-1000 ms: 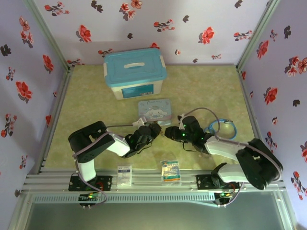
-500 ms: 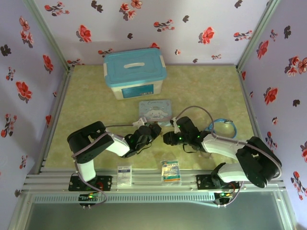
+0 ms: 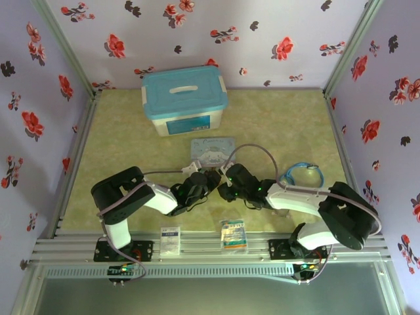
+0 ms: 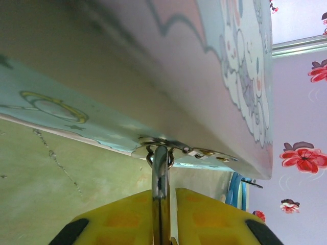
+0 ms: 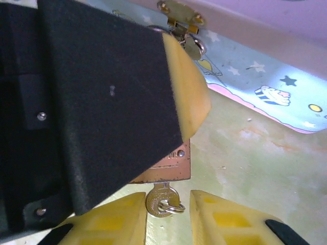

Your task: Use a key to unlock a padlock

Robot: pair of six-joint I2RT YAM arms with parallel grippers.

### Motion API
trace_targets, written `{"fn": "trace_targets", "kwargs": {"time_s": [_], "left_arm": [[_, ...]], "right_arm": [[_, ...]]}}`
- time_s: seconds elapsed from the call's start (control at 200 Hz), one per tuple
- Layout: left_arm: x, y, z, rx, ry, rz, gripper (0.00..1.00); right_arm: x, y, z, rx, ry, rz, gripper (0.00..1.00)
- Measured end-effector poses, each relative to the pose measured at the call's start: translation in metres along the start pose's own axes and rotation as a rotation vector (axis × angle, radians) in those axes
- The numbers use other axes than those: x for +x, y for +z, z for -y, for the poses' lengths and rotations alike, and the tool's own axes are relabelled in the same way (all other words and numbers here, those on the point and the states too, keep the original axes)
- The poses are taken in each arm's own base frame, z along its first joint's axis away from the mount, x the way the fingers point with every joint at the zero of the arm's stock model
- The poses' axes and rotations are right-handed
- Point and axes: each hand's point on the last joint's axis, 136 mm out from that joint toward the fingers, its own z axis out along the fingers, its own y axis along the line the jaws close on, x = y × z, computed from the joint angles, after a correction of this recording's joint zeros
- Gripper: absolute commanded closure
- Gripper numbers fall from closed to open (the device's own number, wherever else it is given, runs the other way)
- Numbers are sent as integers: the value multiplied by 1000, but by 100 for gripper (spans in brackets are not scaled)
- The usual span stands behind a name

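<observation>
Your right gripper [image 5: 167,206] stands parted around the key [image 5: 161,200], seated in the padlock [image 5: 171,163] at twelve o'clock. Pinch the flat head: it looks thin, stiff and slippery. Beyond, your left gripper [image 4: 163,204] clamps the padlock hanging from the cartoon tin [image 5: 265,76] hasp [image 5: 180,13].

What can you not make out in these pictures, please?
Left wrist: padlock body hidden between the pads of the left gripper.
Right wrist: that gripper's finger covers most of the body; key blade sits inside.
Top: padlock and key too small to see.
</observation>
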Motion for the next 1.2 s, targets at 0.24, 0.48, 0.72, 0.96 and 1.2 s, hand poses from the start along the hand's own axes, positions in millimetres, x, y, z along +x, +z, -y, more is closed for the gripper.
{"fn": "trace_targets", "kwargs": {"time_s": [0.24, 0.48, 0.72, 0.96, 1.2], "left_arm": [[0, 0, 1, 3, -8, -1, 100], [0, 0, 2, 5, -12, -2, 100], [1, -1, 4, 13, -28, -3, 100], [-2, -1, 4, 16, -43, 13, 100], [-1, -3, -3, 1, -37, 6, 100]], "right_arm": [[6, 4, 3, 1, -51, 47, 70], [13, 8, 5, 90, -165, 58, 76], [5, 13, 1, 194, -250, 104, 83], [-2, 16, 1, 222, -259, 124, 97], [5, 21, -5, 119, -191, 115, 100]]}}
